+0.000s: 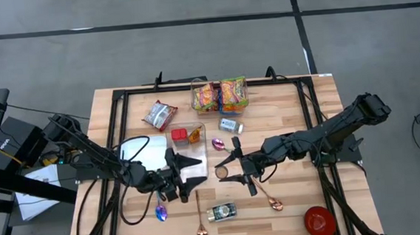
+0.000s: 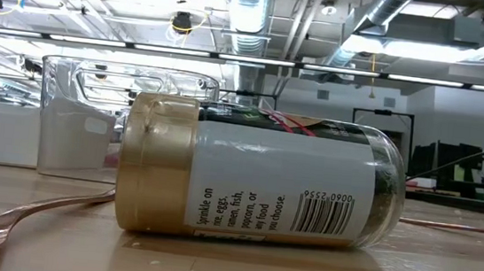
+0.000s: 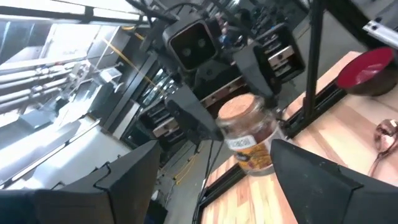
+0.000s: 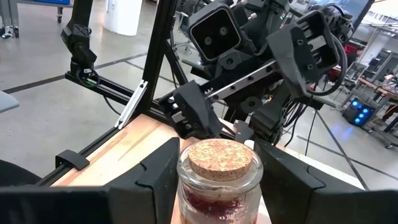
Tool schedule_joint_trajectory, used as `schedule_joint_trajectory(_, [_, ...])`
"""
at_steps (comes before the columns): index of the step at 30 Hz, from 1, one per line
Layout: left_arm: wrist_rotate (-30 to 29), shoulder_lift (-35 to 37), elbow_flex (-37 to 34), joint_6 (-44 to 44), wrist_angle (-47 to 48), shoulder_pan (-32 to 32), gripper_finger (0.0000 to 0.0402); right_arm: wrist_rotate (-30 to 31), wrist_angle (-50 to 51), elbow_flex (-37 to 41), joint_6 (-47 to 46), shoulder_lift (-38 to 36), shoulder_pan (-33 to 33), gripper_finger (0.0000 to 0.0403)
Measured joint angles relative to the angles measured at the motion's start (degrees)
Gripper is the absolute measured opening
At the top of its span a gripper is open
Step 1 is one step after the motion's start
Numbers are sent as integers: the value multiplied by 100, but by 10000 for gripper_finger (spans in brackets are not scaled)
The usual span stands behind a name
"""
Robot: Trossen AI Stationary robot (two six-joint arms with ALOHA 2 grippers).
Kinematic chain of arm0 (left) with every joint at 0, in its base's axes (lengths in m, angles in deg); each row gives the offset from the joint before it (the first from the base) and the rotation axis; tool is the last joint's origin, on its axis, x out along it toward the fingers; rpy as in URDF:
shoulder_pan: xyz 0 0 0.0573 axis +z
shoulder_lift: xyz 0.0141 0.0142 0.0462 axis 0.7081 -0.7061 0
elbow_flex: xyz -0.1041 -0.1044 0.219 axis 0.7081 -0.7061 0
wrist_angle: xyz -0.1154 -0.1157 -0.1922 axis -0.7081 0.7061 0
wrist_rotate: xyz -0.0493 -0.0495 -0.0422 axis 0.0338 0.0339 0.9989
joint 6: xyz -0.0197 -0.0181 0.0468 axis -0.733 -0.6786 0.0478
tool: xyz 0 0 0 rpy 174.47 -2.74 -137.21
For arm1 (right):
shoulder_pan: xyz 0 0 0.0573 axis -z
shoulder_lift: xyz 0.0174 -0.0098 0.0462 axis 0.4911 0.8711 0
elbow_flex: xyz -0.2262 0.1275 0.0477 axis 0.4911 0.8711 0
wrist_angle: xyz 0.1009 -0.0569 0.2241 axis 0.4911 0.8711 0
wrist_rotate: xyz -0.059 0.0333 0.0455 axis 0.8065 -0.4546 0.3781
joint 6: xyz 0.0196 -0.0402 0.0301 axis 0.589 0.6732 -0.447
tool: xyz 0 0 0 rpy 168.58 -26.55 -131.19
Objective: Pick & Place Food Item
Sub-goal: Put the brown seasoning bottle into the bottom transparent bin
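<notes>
A small glass jar with a cork lid (image 4: 216, 163) and reddish contents stands between the fingers of my right gripper (image 1: 231, 171) near the table's middle; it also shows in the left wrist view (image 3: 247, 137). My left gripper (image 1: 189, 171) is open and empty just to the left of the jar, its fingers pointing toward the jar and my right gripper. A clear bin (image 1: 186, 143) holding red items stands just beyond my left gripper. My right gripper pinches the jar's glass sides (image 4: 186, 186) just below the cork lid, one finger on each side. The fingers come level from the table's right. The jar stands about upright; whether its base is on the table, I cannot tell.
Snack packs (image 1: 220, 94), a foil packet (image 1: 159, 115) and a small jar (image 1: 230, 125) lie toward the far edge. A gold-lidded spice jar (image 2: 256, 177) lies on its side near the front edge, with spoons (image 1: 200, 223) (image 1: 271, 200) beside it. A red bowl (image 1: 319, 221) sits front right.
</notes>
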Motion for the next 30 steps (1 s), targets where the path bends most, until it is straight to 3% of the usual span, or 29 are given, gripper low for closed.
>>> schedule_joint_trajectory(13, [1004, -2, 105, -297, 720, -40, 301, -53, 468, 0, -20, 0, 9, 178])
schedule_joint_trajectory(20, [1906, 0, 596, -1239, 2105, -40, 301, -188, 693, 0, -103, 0, 20, 180])
schedule_joint_trajectory(30, [2190, 0, 625, -1351, 2210, -40, 301, -617, 739, 0, -299, 0, 95, 179])
